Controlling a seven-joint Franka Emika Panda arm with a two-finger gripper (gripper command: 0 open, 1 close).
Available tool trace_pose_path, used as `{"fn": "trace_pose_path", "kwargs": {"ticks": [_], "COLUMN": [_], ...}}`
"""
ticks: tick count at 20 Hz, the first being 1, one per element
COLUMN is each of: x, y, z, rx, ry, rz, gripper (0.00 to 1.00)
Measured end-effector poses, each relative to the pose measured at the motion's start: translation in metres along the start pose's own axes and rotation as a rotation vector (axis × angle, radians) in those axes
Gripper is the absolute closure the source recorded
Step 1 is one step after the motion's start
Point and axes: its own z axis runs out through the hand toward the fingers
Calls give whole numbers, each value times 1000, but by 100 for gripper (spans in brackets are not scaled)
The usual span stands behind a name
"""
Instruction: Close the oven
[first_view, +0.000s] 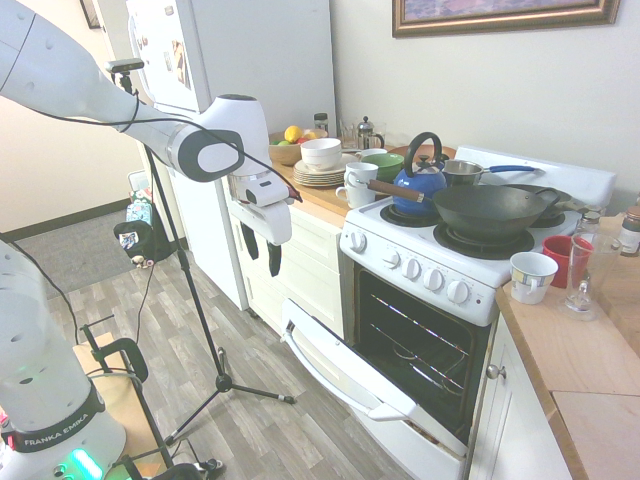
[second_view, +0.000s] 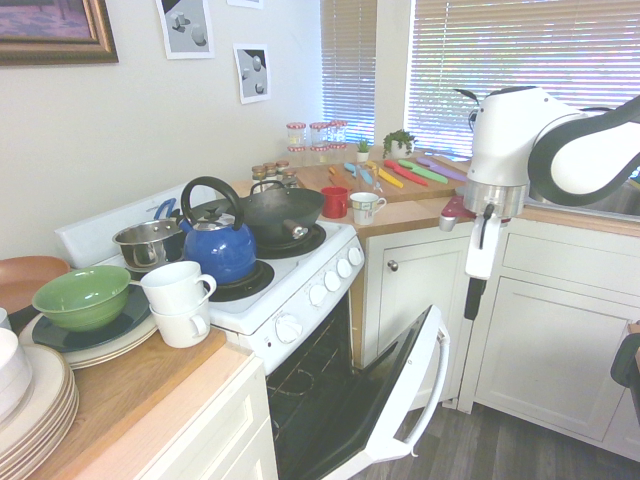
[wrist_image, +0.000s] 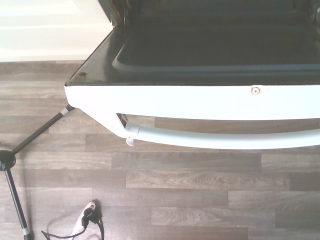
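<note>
The claw (first_view: 262, 262) hung open and empty above the oven door (first_view: 350, 385), which was lowered partway in front of the white range (first_view: 420, 265); pressing down on its bar handle (second_view: 430, 390) risked forcing it wider.

arm: the white arm (first_view: 60, 70) reached in from the near left in the first exterior view, from the right in the second
wrist: the white wrist (first_view: 236, 135) was bent, turning the hand downward
gripper: the gripper (first_view: 263, 265) hung with its fingers pointing down
fingers: the two dark fingertips (first_view: 274, 262) stood apart
base: the base (first_view: 45, 400) glowed green low down
</note>
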Motion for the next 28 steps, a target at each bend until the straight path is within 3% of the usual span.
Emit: {"fn": "trace_pose_path", "kwargs": {"ticks": [3, 5, 10, 16, 20, 28], "x": [-1, -4, -6, -4, 14, 65], "y": [0, 1, 2, -7, -16, -28], "z": [5, 25, 117, 208, 237, 277], "rx": [-17, -77, -221, -227, -172, -141], "ry": [-12, -35, -79, -53, 5, 75], "rz": [-4, -30, -96, 27, 113, 178], "gripper": [0, 0, 0, 0, 0, 0]}}
